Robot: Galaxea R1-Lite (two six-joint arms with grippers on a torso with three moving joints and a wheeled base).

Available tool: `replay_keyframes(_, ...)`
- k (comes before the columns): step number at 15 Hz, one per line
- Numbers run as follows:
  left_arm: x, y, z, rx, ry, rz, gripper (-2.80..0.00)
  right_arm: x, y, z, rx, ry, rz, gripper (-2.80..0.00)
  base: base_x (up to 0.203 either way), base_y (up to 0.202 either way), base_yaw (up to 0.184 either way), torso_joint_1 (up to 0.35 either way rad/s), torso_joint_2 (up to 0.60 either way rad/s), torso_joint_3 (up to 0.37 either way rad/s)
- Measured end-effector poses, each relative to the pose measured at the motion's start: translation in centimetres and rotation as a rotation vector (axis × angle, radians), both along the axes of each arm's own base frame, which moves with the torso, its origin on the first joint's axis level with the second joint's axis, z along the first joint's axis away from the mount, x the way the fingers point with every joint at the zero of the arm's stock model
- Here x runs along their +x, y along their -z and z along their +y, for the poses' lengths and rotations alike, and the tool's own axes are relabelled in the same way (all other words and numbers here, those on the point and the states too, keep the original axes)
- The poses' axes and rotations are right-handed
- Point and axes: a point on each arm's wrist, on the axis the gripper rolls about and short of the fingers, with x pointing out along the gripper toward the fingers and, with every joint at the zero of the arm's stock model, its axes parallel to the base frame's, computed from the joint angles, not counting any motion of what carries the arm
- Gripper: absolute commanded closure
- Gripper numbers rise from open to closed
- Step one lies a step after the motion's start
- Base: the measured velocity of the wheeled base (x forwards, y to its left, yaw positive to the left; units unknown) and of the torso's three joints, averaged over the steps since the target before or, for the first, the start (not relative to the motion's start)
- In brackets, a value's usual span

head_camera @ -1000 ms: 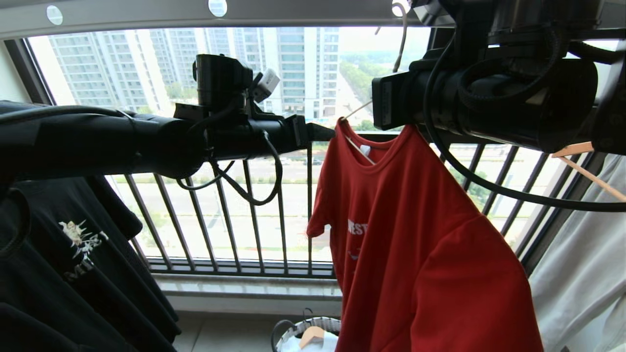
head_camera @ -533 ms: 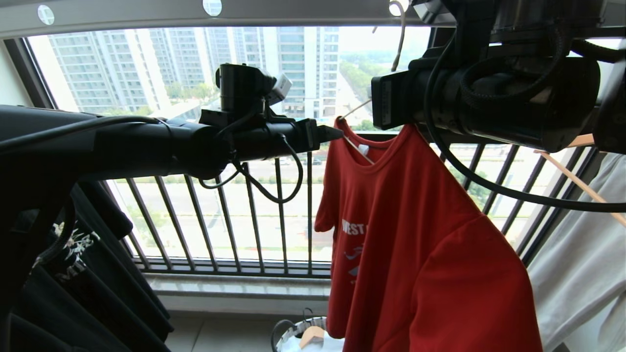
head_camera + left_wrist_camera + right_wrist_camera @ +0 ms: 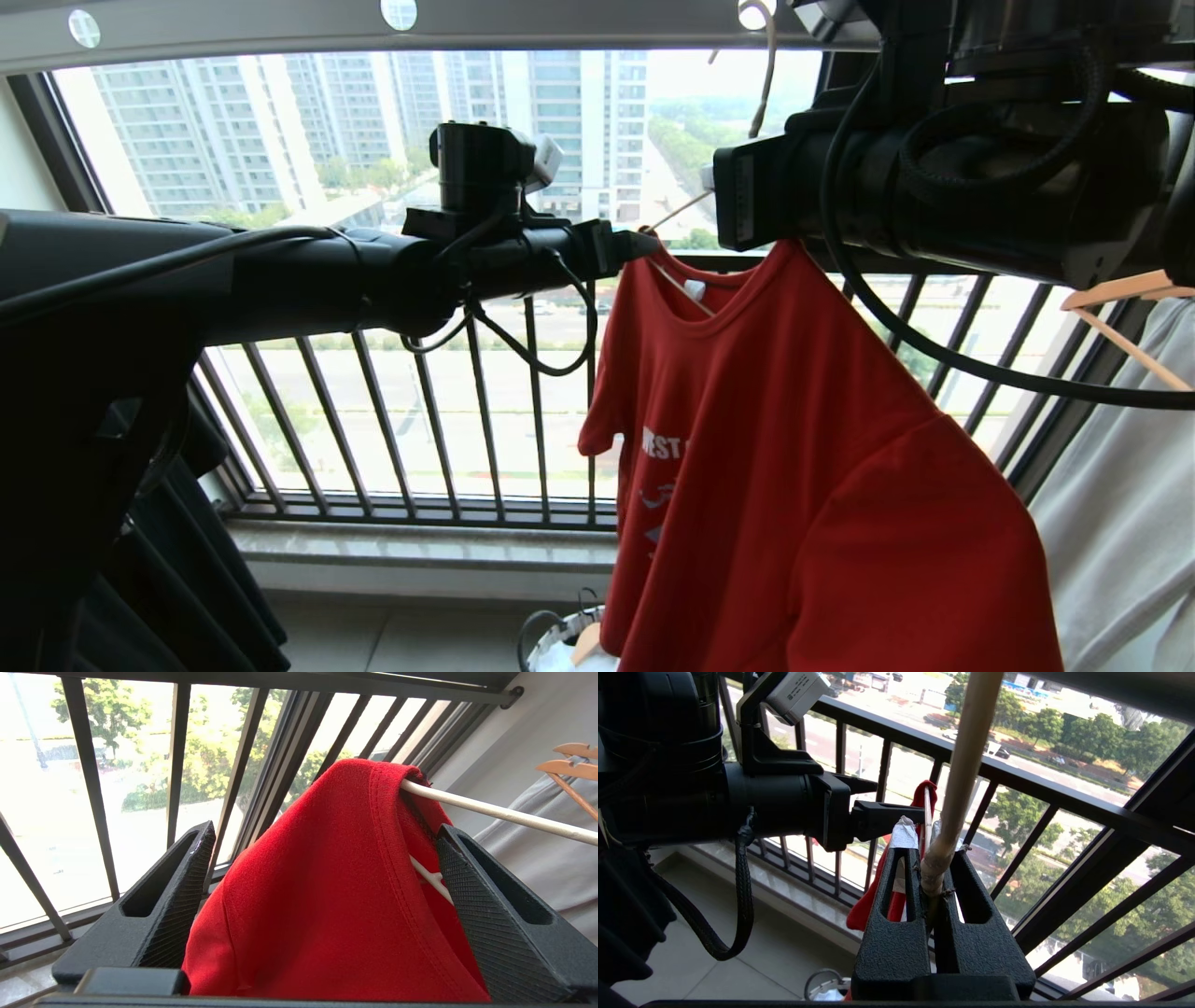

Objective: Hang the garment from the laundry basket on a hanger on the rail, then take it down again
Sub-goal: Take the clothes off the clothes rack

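Note:
The red garment (image 3: 794, 467) hangs on the white hanger (image 3: 766, 75), whose hook reaches up to the grey holed rail (image 3: 560, 23). My left gripper (image 3: 322, 858) is open, its fingers (image 3: 187, 882) standing wide on either side of the garment's (image 3: 327, 896) shoulder fold beside the collar, over the hanger's arm (image 3: 490, 812). My right gripper (image 3: 931, 868) is shut on the hanger's neck (image 3: 966, 756) just below the hook. In the head view the right arm (image 3: 934, 177) hides that grip. The laundry basket (image 3: 560, 639) stands on the floor below the garment.
A black printed T-shirt (image 3: 187, 579) hangs at the left behind my left arm. A pale grey garment (image 3: 1120, 485) on a wooden hanger (image 3: 1120, 289) hangs at the right. The dark window railing (image 3: 467, 420) runs close behind. A wooden hanger lies in the basket.
My left arm has reached further right to the garment's shoulder, and its fingers have spread wider. The garment has swung slightly. The right gripper keeps its hold.

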Motion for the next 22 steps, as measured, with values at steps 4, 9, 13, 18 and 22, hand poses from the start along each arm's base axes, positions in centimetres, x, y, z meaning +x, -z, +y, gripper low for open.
replay_keyframes(4,0.8,1.0,-0.3,0.05,-0.044,-0.017,-2.8,-0.1,-0.2,-0.1,0.003,-0.004,-0.003,0.0,0.0,0.0,0.0,0.0,0.0,0.0)
replay_keyframes(9,1.4,1.6,-0.5,0.064,-0.07,-0.023,-2.8,-0.1,-0.1,-0.2,0.002,-0.008,-0.001,0.0,0.0,0.0,0.0,0.0,0.0,0.0)
replay_keyframes(13,1.5,1.9,-0.5,0.074,-0.111,-0.017,-2.8,-0.1,-0.1,-0.1,0.001,-0.009,0.0,0.0,0.0,0.0,0.0,0.0,0.0,0.0)
replay_keyframes(18,1.4,1.6,-0.3,0.068,-0.123,-0.015,-2.8,0.1,0.0,0.0,-0.001,-0.007,0.0,0.0,0.0,0.0,0.0,0.0,0.0,0.0)
replay_keyframes(22,0.9,1.0,0.0,0.022,-0.127,0.008,-2.8,0.2,0.0,0.0,0.0,-0.004,-0.001,0.0,0.0,0.0,0.0,0.0,0.0,0.0)
